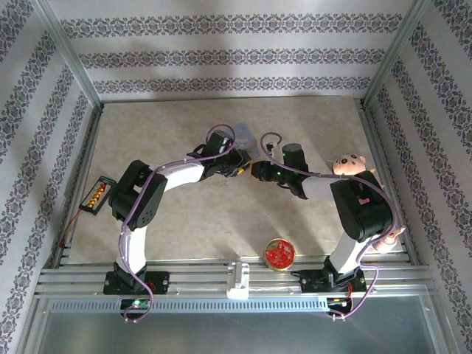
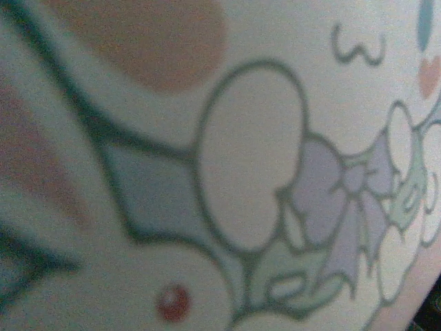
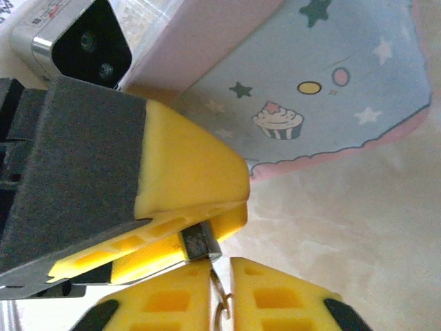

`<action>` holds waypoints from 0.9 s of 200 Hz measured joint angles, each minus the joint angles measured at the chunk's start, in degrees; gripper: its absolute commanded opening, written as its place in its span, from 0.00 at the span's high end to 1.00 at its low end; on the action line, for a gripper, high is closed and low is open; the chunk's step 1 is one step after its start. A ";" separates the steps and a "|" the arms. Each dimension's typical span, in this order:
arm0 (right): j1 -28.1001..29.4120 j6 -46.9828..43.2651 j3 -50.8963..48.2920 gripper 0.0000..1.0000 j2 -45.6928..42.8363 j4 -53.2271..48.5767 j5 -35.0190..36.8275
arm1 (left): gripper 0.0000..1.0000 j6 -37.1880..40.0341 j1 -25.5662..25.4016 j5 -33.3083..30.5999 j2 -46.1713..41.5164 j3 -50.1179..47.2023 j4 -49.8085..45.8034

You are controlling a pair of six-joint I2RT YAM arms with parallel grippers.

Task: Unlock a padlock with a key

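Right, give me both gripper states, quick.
Left gripper: closed on the padlock.
Right gripper: slightly open around the key.

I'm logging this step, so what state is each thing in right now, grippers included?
left gripper: shut on the padlock.
padlock: clamped, mostly hidden; locked or unlocked, cannot tell.
right gripper: slightly open around the key.
key: loose between the right gripper's fingers, pointing up at the padlock.
pastel tin: lying on the table behind the grippers, ungripped.
round tin: closed, standing free near the front edge.
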 measured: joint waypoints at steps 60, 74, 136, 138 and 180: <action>-0.42 -0.07 -6.64 0.68 -9.53 1.22 10.03 | 1.00 0.83 -1.29 1.95 -0.02 -1.33 1.14; -0.26 -0.07 -8.39 0.67 -12.35 1.18 11.56 | 1.00 1.01 -1.38 1.97 -0.02 -1.36 1.14; 4.28 1.14 -12.98 0.61 -17.68 1.11 15.54 | 1.00 1.51 -1.40 2.45 -0.02 -1.36 1.11; 4.44 1.36 -13.03 0.61 -17.68 1.14 15.56 | 1.00 1.53 -1.40 2.45 -0.02 -1.36 1.09; 5.25 3.32 -13.22 0.67 -15.54 2.10 15.87 | 1.00 1.86 -1.40 2.78 -0.02 -1.36 1.07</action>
